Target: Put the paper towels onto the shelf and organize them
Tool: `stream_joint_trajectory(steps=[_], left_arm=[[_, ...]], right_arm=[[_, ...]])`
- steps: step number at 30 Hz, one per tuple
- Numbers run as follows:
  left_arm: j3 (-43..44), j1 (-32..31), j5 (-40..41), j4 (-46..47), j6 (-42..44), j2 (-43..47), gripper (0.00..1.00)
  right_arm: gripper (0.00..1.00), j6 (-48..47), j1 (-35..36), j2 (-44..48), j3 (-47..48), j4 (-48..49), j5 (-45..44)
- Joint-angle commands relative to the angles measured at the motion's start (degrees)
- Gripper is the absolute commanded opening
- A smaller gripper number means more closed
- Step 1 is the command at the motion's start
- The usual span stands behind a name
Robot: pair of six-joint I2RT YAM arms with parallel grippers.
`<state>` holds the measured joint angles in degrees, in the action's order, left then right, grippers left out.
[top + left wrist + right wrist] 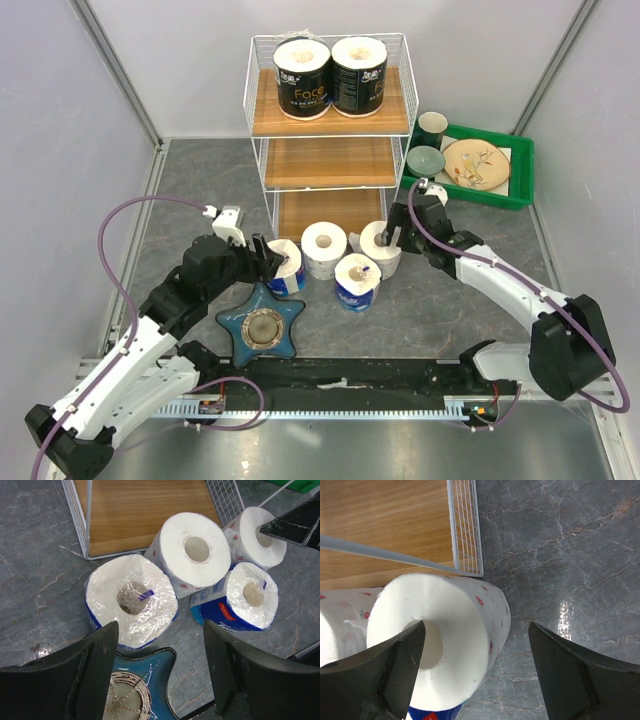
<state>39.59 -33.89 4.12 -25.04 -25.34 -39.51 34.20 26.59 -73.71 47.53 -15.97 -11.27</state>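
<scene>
We count one third done. The shelf [330,162] holds two black-wrapped rolls [302,78] on its top tier; the lower tiers are bare. Four rolls wait on the table [200,190] before it. Our right gripper [476,627] stands open astride the right white roll [380,248]; our left gripper [160,626] hangs open and empty beside the left blue roll [131,599].

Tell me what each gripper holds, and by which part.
Nothing held: left gripper open beside a blue-wrapped roll; right gripper open astride a white roll, not clamped.

A blue star-shaped dish [262,330] lies on the grey table [200,180]; a green tray [480,198] holds a plate [476,163] and a dark cup [432,128].
</scene>
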Motion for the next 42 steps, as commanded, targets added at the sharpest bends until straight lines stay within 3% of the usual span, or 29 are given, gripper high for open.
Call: stream_joint_trajectory(steps=[1,11,24,32,38,42], left_arm=[[3.3,-0.21,-0.87,-0.28,4.33,1.1,0.76],[2.24,-0.12,0.1,-0.19,5.57,1.71,0.76],[1.8,-0.04,0.45,-0.19,5.13,2.41,0.76],[1.8,-0.04,0.19,-0.19,5.04,2.5,0.76],[1.71,-0.04,0.19,-0.28,4.86,2.86,0.77],[1.8,-0.12,0.19,-0.28,4.95,2.77,0.77]], right_arm=[[0.91,-1.06,1.27,-1.08,2.48,0.23,-1.65],[0.77,-0.71,2.94,-1.79,2.39,-1.43,-3.93],[0.19,-0.97,3.47,2.87,3.79,-3.72,-4.11],[0.18,-3.34,3.47,11.92,12.57,-8.63,-4.83],[0.15,-5.98,3.47,9.38,23.64,-12.51,5.71],[0.16,-6.16,3.65,8.15,28.57,-11.9,7.31]])
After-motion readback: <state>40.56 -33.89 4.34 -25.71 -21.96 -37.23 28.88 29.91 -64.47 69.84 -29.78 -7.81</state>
